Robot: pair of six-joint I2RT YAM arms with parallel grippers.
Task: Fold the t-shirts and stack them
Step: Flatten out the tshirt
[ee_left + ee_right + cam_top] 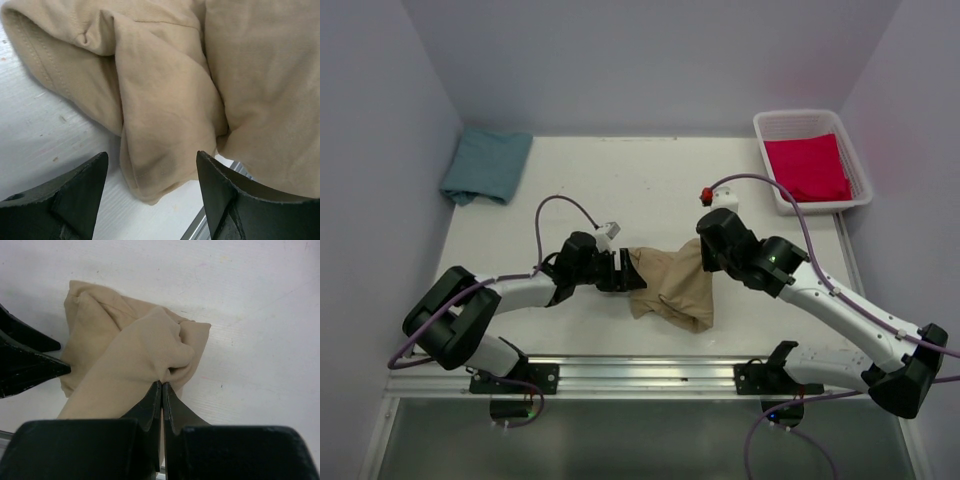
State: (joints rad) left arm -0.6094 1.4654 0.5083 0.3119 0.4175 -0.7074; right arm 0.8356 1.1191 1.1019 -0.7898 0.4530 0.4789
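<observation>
Lying crumpled near the front middle of the table (620,180), the tan shirt (670,290) was bunched into soft, uneven folds between the two arms. In the left wrist view a stitched hem ran along its upper left edge and a loose fold hung down toward the table. The teal shirt (487,166) sat folded in the far left corner, well apart from the tan one.

The white basket (775,125) stood at the far right corner of the table. The red shirt (807,168) lay folded flat inside it and filled most of its floor.

The left gripper (625,272) was at the left edge of the tan shirt with its jaws spread wide. From its own camera, the hanging fold showed in the gap between the two fingers (85,195), and neither finger pressed on the cloth. The right gripper (162,384) was at the right side of the shirt, its jaws closed tight together on a pinch of tan cloth. The cloth puckered at the fingertips and was drawn up in a ridge toward them.
</observation>
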